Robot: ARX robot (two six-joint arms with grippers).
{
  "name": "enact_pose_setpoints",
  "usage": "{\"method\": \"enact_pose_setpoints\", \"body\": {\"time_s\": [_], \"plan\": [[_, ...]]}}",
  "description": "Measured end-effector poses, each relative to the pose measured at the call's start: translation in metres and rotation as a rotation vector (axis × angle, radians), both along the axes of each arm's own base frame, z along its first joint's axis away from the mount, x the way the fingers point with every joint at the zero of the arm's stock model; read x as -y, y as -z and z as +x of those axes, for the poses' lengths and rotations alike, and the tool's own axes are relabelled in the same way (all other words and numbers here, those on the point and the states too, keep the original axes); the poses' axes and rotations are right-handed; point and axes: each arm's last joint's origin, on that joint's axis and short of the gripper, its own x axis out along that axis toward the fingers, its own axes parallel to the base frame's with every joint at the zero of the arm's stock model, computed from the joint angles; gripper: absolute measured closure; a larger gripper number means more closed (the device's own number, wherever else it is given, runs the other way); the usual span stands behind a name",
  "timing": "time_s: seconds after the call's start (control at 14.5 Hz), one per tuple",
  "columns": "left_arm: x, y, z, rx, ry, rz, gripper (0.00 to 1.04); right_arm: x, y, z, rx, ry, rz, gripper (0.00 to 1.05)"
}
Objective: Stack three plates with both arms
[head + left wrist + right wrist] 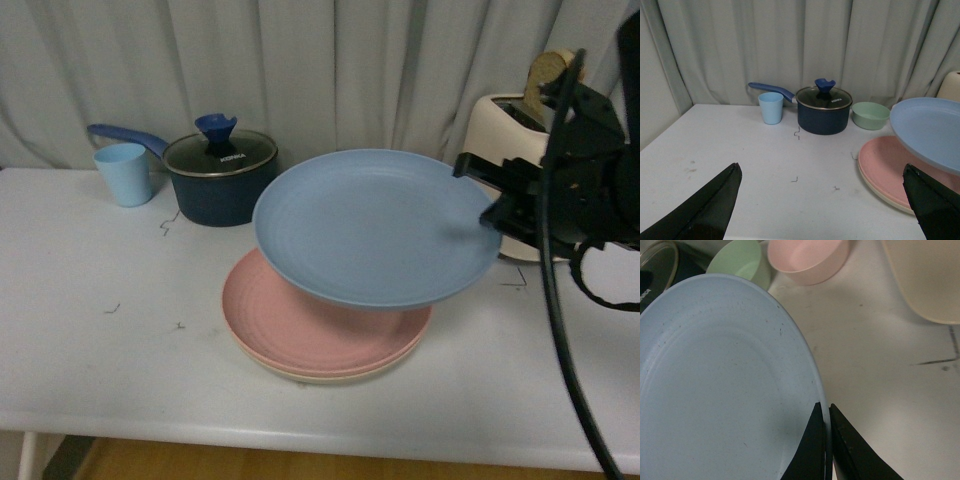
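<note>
One plate left: right pincer (pixel 478 192) pinches blue plate (pixel 370 225) rim; should centre over pink plate (pixel 300 320), lower level; left pincer (pixel 821 169) spread.

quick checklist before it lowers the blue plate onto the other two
1. Grip: right claw is shut on the rim of the blue plate: ok.
2. Base: pink plate sits nested on the beige plate: ok.
3. Alignment: blue plate hangs above the stack but looks offset toward the right arm: not ok.
4. Level: the blue plate is held tilted: not ok.
5. Left claw is open, empty and off the stack: ok.
6. Pot and green bowl stand apart from the stack: ok.
</note>
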Motion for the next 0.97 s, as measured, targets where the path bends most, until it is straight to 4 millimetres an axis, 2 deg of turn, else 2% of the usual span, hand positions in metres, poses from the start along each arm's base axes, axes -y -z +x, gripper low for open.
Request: {"method": "enact_pose_setpoints", "body": {"time_s": [0.14,0.35,0.55,0.69,0.97], "plan": [[0.0,0.0,0.0,0.0,0.0,0.0,0.07,-0.024,0.008,0.011,-0.039,-0.014,-0.02,1.02],[0.0,0.0,0.0,0.0,0.0,0.0,0.07,-0.036,0.021,0.023,-0.119,0.013,-0.043,1.02],[0.0,0.0,0.0,0.0,0.0,0.0,0.07,-0.056,0.022,0.025,-0.145,-0.023,-0.047,1.02],[0.0,0.0,0.0,0.0,0.0,0.0,0.07,-0.06,0.031,0.023,-0.192,-0.025,-0.07,1.02],[0.0,0.0,0.0,0.0,0.0,0.0,0.07,-0.053,0.028,0.024,-0.175,0.028,-0.071,0.58]]}}
